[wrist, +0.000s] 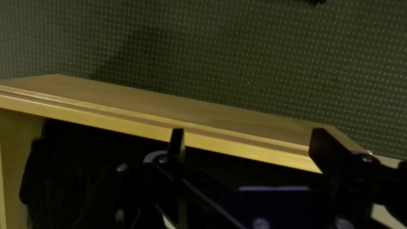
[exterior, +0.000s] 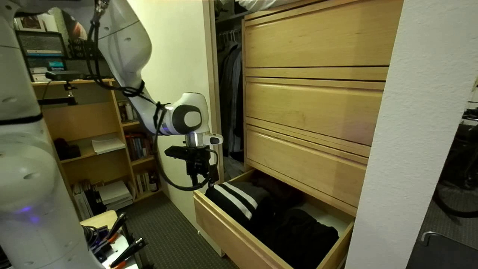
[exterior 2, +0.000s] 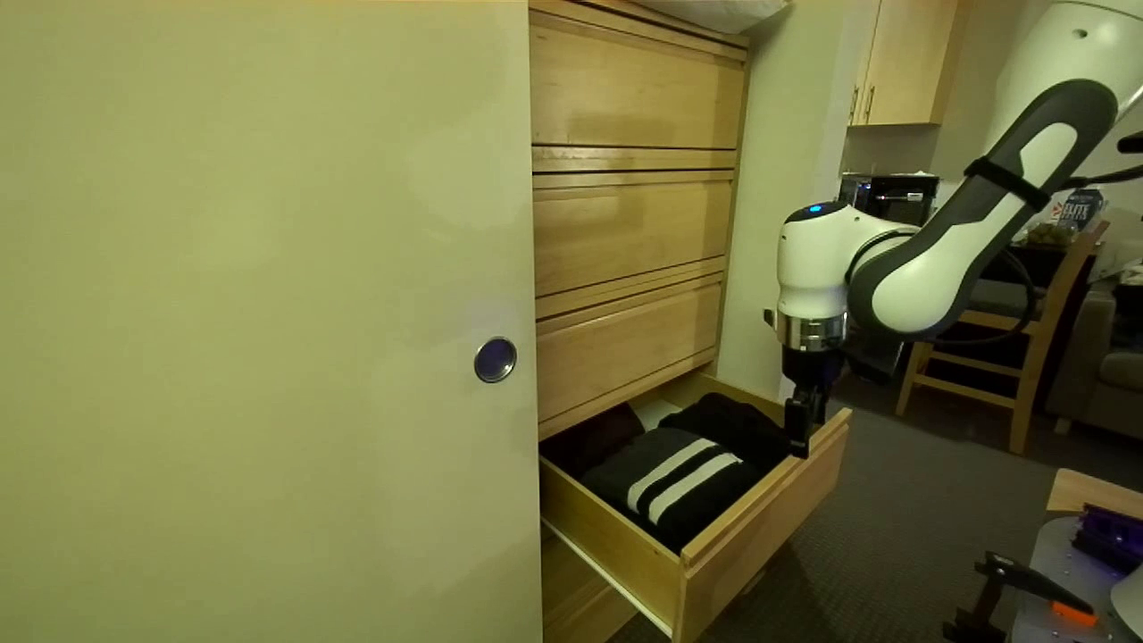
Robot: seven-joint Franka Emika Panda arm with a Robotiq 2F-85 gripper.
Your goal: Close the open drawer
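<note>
Plainly, a tall, flat cream cabinet door [exterior 2: 268,268] stands upright to the left of a pale blond-wood chest of drawers [exterior: 313,41] in both exterior views. Beneath three flush wooden fronts [exterior: 313,110], the wide, deep box drawer of pale blond wood [exterior: 224,235] juts well out toward the near side, as broad as the chest. Its front panel [exterior 2: 768,527] is plain and smooth, browner than the yellow rim [wrist: 127,124], with a groove stepping along its top. The side walls [exterior 2: 616,540] are thin and honey-coloured. Folded dark clothes [exterior: 298,235] fill most of the inside; at the left lies a black-and-grey garment [exterior: 231,200]. Near the front rim hangs the black two-fingered gripper [wrist: 247,132], pointing down, its fingers [wrist: 324,146] spread well apart; in the wrist view the rim slants across behind both tips, and whether they touch the wood I cannot tell. A whitish patch [exterior: 326,216] shows at the far right inside, two white stripes [exterior 2: 670,471] cross the garment, and a narrow white strip [exterior 2: 616,588] runs low along the drawer's left outer wall.
</note>
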